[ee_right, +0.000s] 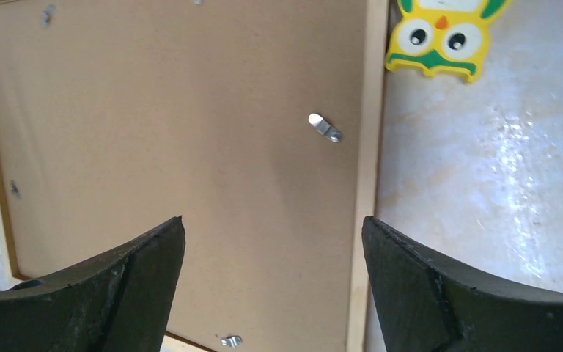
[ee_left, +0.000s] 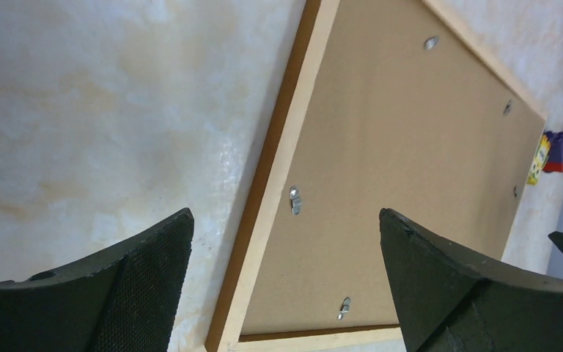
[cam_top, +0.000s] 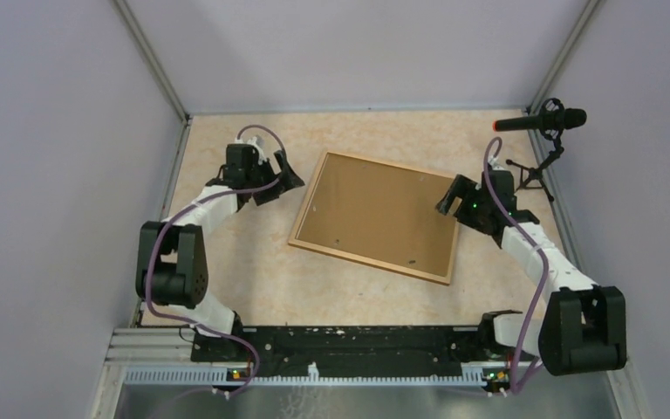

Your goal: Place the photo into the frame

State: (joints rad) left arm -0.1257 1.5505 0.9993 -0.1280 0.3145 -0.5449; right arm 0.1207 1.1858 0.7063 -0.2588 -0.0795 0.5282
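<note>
Brown board (cam_top: 375, 214) fills the frame (cam_top: 368, 264), which lies face down mid-table between the arms, with metal clips (ee_right: 325, 128) at its inner edge. The photo shows in no view, so it may already sit under the board. The step looks to be at the clips, and the next move brings both grippers to the frame's left and right edges. The left gripper (cam_top: 283, 182) hangs beside the frame's left edge and the right gripper (cam_top: 449, 199) over its right edge, both spread wide and empty.

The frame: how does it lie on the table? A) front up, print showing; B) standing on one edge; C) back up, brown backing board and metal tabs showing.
C: the frame lies flat, its brown backing board and metal tabs facing up.
</note>
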